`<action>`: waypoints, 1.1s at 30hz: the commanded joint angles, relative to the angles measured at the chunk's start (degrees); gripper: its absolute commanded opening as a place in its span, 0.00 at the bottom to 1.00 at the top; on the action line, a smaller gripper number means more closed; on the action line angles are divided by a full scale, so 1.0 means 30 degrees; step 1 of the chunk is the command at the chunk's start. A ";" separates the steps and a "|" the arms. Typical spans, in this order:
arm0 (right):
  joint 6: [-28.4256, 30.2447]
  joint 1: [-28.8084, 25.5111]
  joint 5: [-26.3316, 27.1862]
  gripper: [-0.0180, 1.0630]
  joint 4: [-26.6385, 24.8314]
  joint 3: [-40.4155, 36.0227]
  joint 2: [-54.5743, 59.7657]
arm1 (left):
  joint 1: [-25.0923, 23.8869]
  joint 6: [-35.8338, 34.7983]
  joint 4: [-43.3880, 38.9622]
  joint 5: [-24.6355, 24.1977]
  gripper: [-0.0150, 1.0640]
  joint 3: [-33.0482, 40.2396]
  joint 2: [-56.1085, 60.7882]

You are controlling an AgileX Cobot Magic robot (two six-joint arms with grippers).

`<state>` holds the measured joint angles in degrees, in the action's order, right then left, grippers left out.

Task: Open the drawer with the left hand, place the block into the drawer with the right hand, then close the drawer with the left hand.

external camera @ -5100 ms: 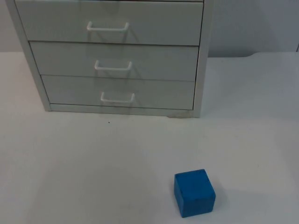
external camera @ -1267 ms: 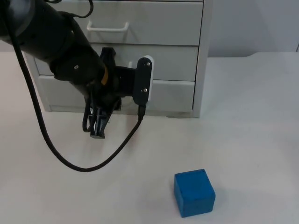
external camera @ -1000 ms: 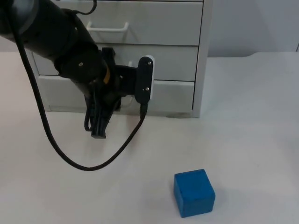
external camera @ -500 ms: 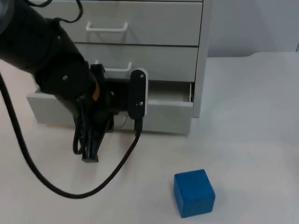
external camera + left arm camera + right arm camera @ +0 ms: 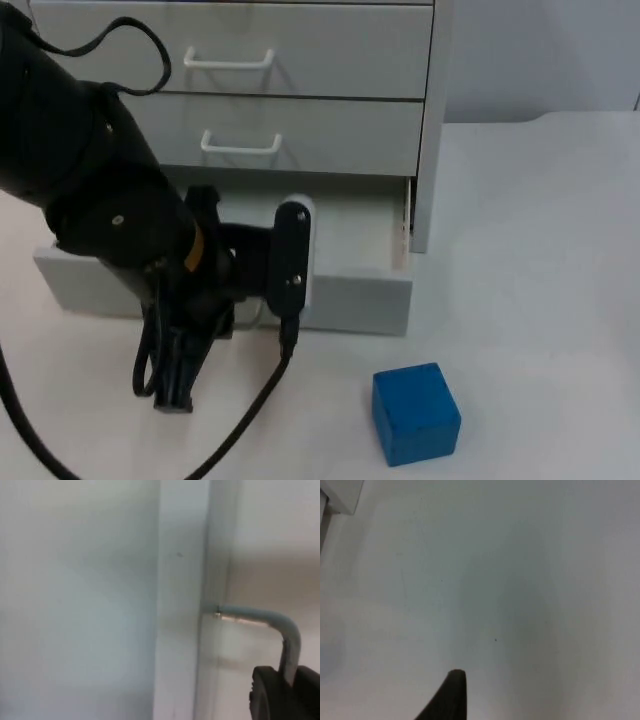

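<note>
A: Step in hand, by my reading: opening the bottom drawer (image 5: 350, 290). It stands partly out of the cabinet (image 5: 430, 120); the two drawers above are shut.

B: How to do it well?

A: Pull straight along the drawer's travel, toward the table's near edge, no sideways drag, or the drawer may bind in its slot. Stop once the opening is wide enough to take the block (image 5: 416, 412) from above. Let go of the handle (image 5: 260, 617) cleanly before lifting off.

B: Left gripper?

A: The left gripper (image 5: 285, 690) is at the drawer front. In the left wrist view a black fingertip sits right against the bent end of the handle. Whether the fingers clamp the bar or merely hook it, I cannot tell.

B: Arm pose?

A: The left arm (image 5: 90, 210) reaches in from the left side across the drawer front, wrist turned down, its bulk covering the drawer's left half.

B: The block?

A: Blue, on the table (image 5: 560, 300), near the drawer's right front corner but apart from it. Untouched.

B: Right gripper?

A: The right gripper's fingertip (image 5: 451, 692) hangs over bare table; that arm waits. Its fingers are open.
</note>
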<state>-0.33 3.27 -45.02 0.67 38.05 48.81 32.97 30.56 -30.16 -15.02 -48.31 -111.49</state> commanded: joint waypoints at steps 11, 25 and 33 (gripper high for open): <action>-0.0071 0.0021 0.0100 0.99 0.0033 0.0054 0.0004 | 0.0798 -0.0909 0.1929 -0.4819 0.01 0.1317 -0.0715; -0.0071 0.0021 0.0100 0.99 0.0033 0.0054 0.0004 | 0.0798 -0.0909 0.2850 -0.4863 0.50 0.1317 -0.0715; -0.0071 0.0021 0.0100 0.99 0.0033 0.0054 0.0004 | 0.0798 -0.0843 0.3377 -0.4898 0.70 0.1317 0.0829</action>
<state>-0.55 3.27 -45.02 0.67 38.05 48.81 35.30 29.47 -23.68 -21.73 -46.05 -111.03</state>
